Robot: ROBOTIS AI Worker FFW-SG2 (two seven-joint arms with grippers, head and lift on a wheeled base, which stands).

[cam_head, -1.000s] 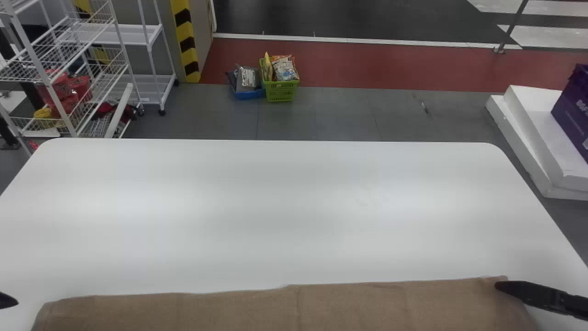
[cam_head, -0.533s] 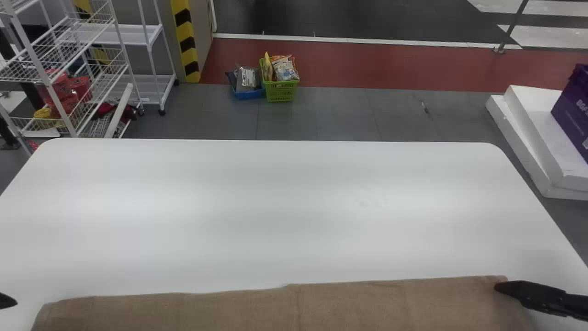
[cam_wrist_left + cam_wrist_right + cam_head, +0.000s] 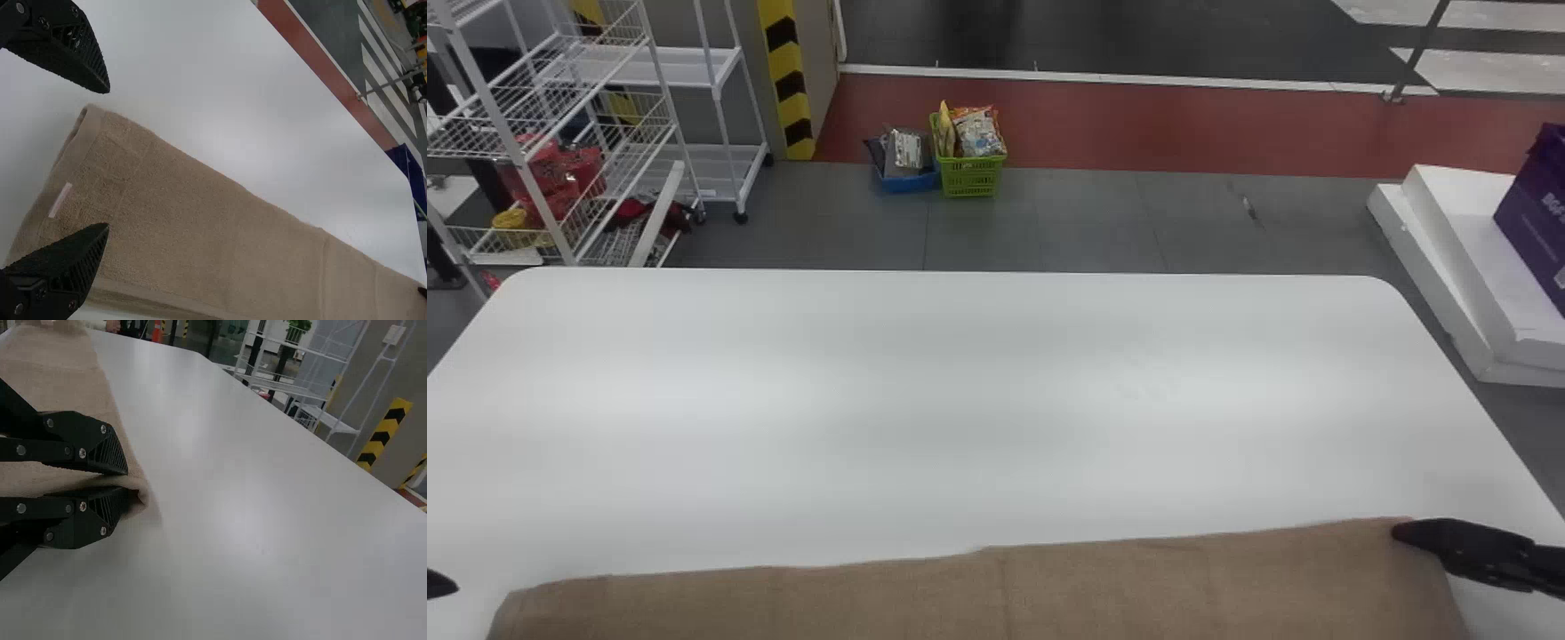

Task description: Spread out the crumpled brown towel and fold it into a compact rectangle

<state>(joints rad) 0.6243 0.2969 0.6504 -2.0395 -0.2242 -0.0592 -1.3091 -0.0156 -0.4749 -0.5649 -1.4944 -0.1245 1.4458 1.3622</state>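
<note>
The brown towel (image 3: 996, 591) lies spread as a long strip along the near edge of the head view, its far edge slightly wavy. At that view's right, my right gripper (image 3: 1400, 531) is at the towel's far right corner; in the right wrist view the right gripper (image 3: 127, 482) is shut on a pinch of cloth. The tip of my left gripper (image 3: 443, 584) shows at the left edge, just beside the towel. In the left wrist view, the left gripper (image 3: 109, 159) stands open around the towel's left end (image 3: 153, 200), which has a small pale tag.
The white table (image 3: 978, 400) stretches beyond the towel. Past it are a wire shelf rack (image 3: 569, 133) at the left, a green basket (image 3: 971, 176) on the floor, and white slabs (image 3: 1458, 267) with a purple box at the right.
My right gripper has moved slightly forward, away from the robot, and the towel's right corner has shifted with it. The left gripper has barely moved.
</note>
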